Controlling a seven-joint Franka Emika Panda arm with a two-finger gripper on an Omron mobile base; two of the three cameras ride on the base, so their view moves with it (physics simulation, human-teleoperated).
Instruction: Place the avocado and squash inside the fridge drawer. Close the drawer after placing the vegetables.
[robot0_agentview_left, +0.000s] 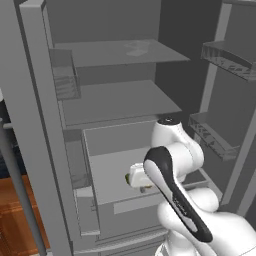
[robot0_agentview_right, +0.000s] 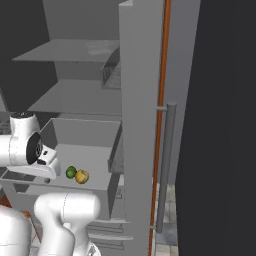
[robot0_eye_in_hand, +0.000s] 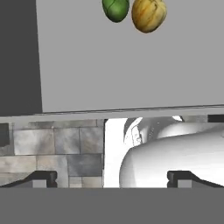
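An open grey refrigerator fills the scene, with flat grey shelves (robot0_agentview_left: 120, 100) stacked above a large plain grey open-topped fridge drawer (robot0_agentview_right: 95, 189) that stands pulled out from the cabinet. On the drawer's flat floor, close to its front wall, lie the two vegetables: the small glossy green rounded avocado (robot0_agentview_right: 71, 172) and the small yellow rounded squash (robot0_agentview_right: 82, 176), touching each other side by side, the avocado on the side nearer the arm in the right base view. In the hand view the avocado (robot0_eye_in_hand: 116, 9) and the squash (robot0_eye_in_hand: 149, 15) sit at the top edge, again pressed together on the drawer floor, while the drawer's front rim crosses the middle with grey stone floor tiles (robot0_eye_in_hand: 57, 148) past it. The white arm's gripper (robot0_eye_in_hand: 112, 177) hangs over the drawer's front edge, apart from both vegetables, and its two dark fingers (robot0_eye_in_hand: 43, 177) stand spread wide and released, holding nothing. The fridge door's tall grey bar handle (robot0_agentview_right: 165, 165) stands beside the drawer.
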